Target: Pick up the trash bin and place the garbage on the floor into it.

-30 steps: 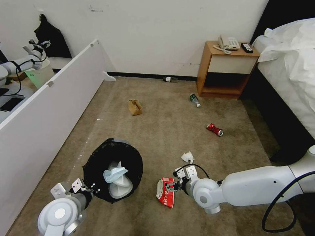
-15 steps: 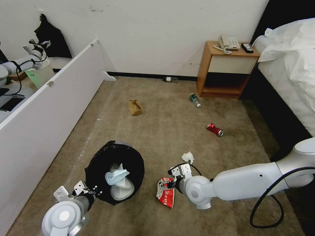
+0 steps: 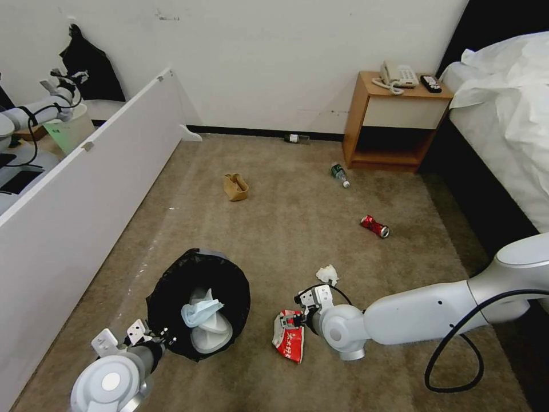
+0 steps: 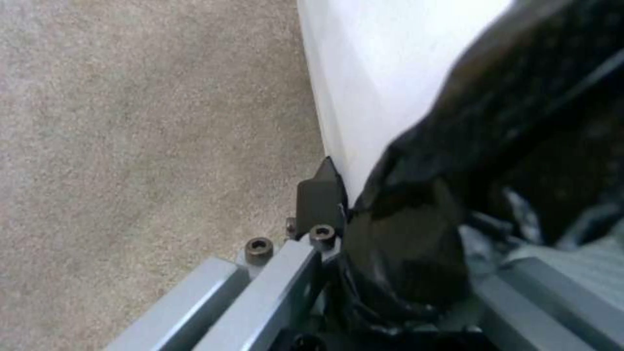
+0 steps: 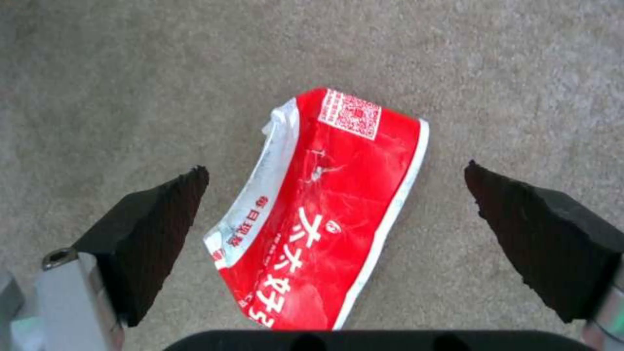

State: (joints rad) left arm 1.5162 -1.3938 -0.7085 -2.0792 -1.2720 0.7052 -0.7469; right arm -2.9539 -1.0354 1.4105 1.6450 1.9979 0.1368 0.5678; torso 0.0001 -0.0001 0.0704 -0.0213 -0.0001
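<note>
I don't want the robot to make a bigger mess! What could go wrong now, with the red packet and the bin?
The right gripper is open around the red packet, which lies flat on the floor. Thin and crinkly, it might slip out or only get pinched at an edge.

The left gripper holds the trash bin by just its rim and black bag. The bag could slide, or the bin could tilt and spill the blue face mask.
</note>
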